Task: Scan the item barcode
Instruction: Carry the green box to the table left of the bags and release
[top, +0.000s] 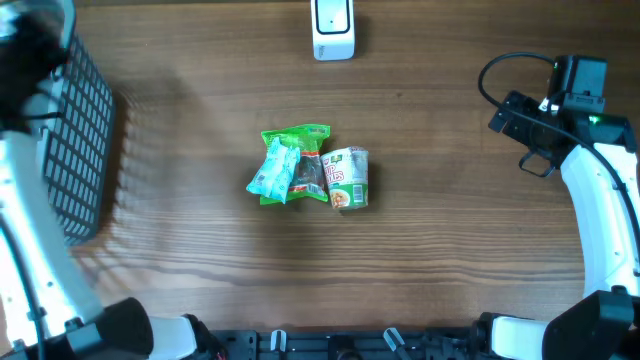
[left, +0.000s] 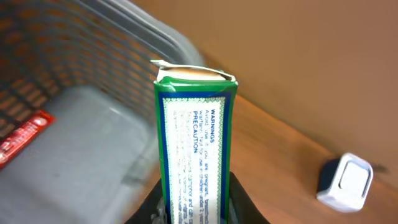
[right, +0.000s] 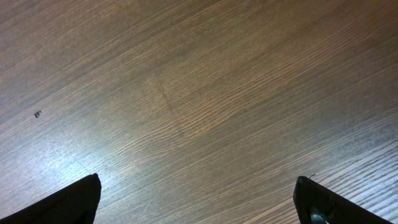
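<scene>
A: Where's the box (left: 196, 155)?
B: Upright in the left jaws, clamped at its base, above the basket (left: 74, 124). The right jaws gape empty over the surface (right: 186, 93).
A: Advice?
B: Let the box go into the basket.

Brown wood-grain table (top: 450, 250) — white scanner (top: 333, 30) at the far edge, snack packets (top: 308, 167) bunched together mid-table, grey mesh basket (top: 75, 140) at the left.
</scene>
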